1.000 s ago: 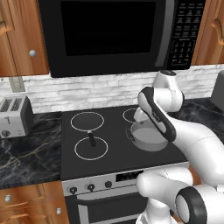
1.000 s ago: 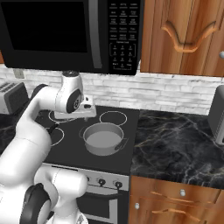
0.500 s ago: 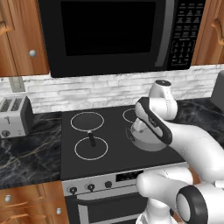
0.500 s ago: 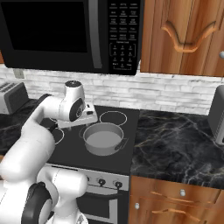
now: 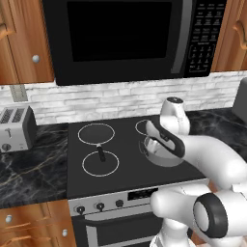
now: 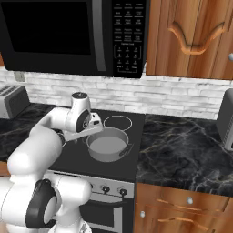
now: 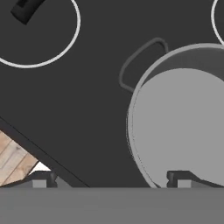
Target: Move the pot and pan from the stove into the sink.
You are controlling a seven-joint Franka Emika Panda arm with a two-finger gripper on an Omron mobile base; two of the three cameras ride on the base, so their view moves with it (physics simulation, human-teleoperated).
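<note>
Jaws spread above the pot point(image 7: 183, 127), its rim between them; pan point(image 5: 100, 161) well apart, toaster point(image 5: 16, 129) aside

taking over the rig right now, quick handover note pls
Gripper: open, holding nothing, low over the near-left rim of the pot, one fingertip inside the wall and one outside.
Pot: on the stove, right front burner, empty.
Pan: on the left rear burner, untouched.
Done: nothing moved yet.
Left: grip the pot's rim, carry it to the sink, then do the same with the pan.
</note>
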